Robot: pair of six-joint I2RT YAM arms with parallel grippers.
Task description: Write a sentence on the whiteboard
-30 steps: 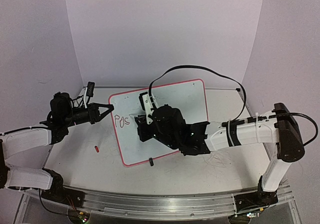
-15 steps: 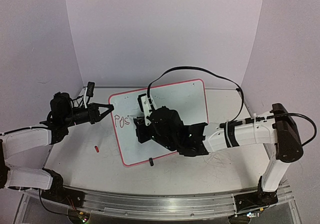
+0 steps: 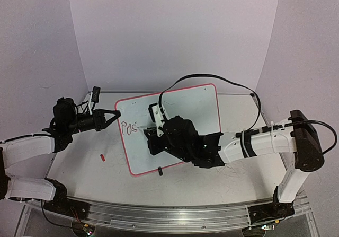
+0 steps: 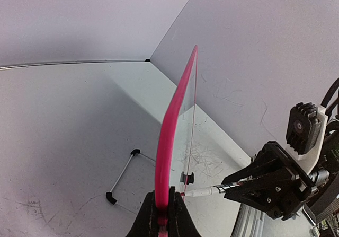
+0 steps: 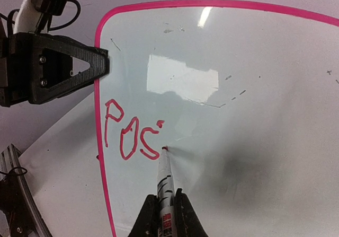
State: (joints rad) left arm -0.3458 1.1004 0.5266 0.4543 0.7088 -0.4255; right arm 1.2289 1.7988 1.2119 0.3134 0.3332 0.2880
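The whiteboard (image 3: 196,107), white with a red-pink rim, stands tilted on the table. My left gripper (image 3: 115,113) is shut on its left rim (image 4: 168,141). Red lettering (image 5: 130,133) on the board reads "POS" with a dot after it; it also shows in the top view (image 3: 128,127). My right gripper (image 5: 166,202) is shut on a white marker (image 5: 165,181), whose red tip touches the board just right of the "S". In the top view the right gripper (image 3: 154,133) hovers over the board's middle left.
A small red marker cap (image 3: 101,156) lies on the table left of the board. A black clip foot (image 3: 160,170) sits at the board's near edge. A wire stand (image 4: 124,174) lies behind the board. A black cable (image 3: 212,73) arcs over the board.
My right gripper has shifted slightly down and right with the marker. A red dot has appeared after "POS". The left arm has not moved.
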